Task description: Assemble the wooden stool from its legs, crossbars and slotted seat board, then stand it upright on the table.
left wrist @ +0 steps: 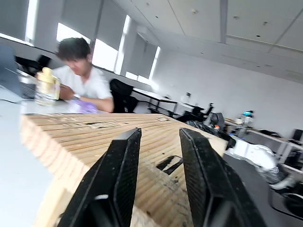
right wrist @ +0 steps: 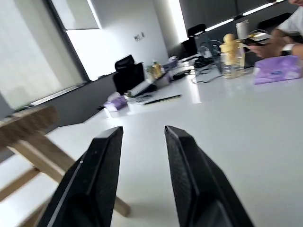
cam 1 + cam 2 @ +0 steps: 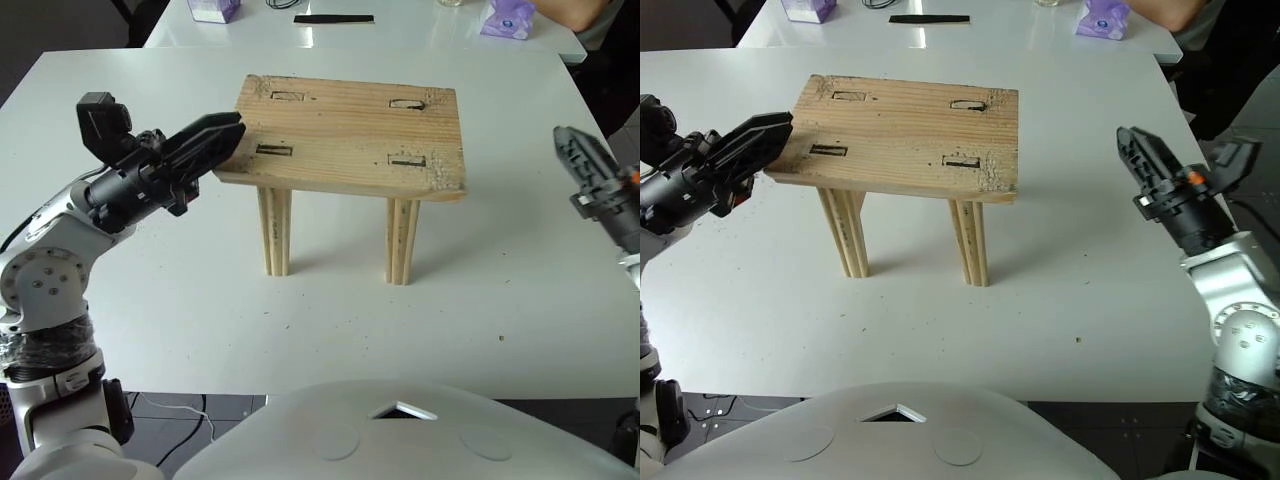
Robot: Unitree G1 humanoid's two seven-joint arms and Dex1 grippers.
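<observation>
The wooden stool (image 3: 350, 135) stands upright on the white table (image 3: 150, 300), its slotted seat board on top and two pairs of legs (image 3: 275, 230) below. My left gripper (image 3: 232, 132) is at the seat's left corner, fingers mostly shut, tips just over the board's edge; the left wrist view shows the board (image 1: 90, 137) below the fingers (image 1: 118, 175). My right gripper (image 3: 1132, 148) hangs in the air to the right of the stool, apart from it, mostly shut and holding nothing. The right wrist view shows its fingers (image 2: 102, 175) with the stool (image 2: 28, 137) off to one side.
A second table behind carries purple packets (image 3: 508, 18), a black flat bar (image 3: 333, 18) and a person's arm at the far right. The table's front edge (image 3: 300, 385) lies close to me. Open tabletop surrounds the stool.
</observation>
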